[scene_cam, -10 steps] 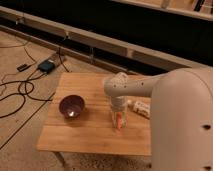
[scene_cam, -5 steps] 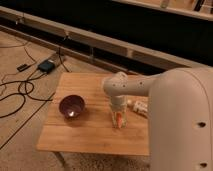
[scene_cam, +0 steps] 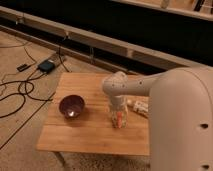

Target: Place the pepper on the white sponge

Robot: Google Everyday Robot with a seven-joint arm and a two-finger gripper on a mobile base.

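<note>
My gripper (scene_cam: 118, 119) hangs from the white arm (scene_cam: 150, 87) over the right middle of the wooden table (scene_cam: 85, 132), pointing down, its tips close to the tabletop. The orange-red pepper (scene_cam: 119, 118) shows between the fingers, which are shut on it. The white sponge is not in view; it may be hidden behind the arm or gripper. The dark bowl (scene_cam: 71, 106) stands to the left of the gripper, well apart from it.
A white elongated object with a printed label (scene_cam: 138, 106) lies on the table just right of the gripper, partly behind the arm. Cables and a dark box (scene_cam: 46, 66) lie on the floor at the left. A dark wall base runs behind the table.
Almost nothing: the gripper with the pepper stays at the same spot over the table, perhaps a touch higher. The bowl has not moved.
</note>
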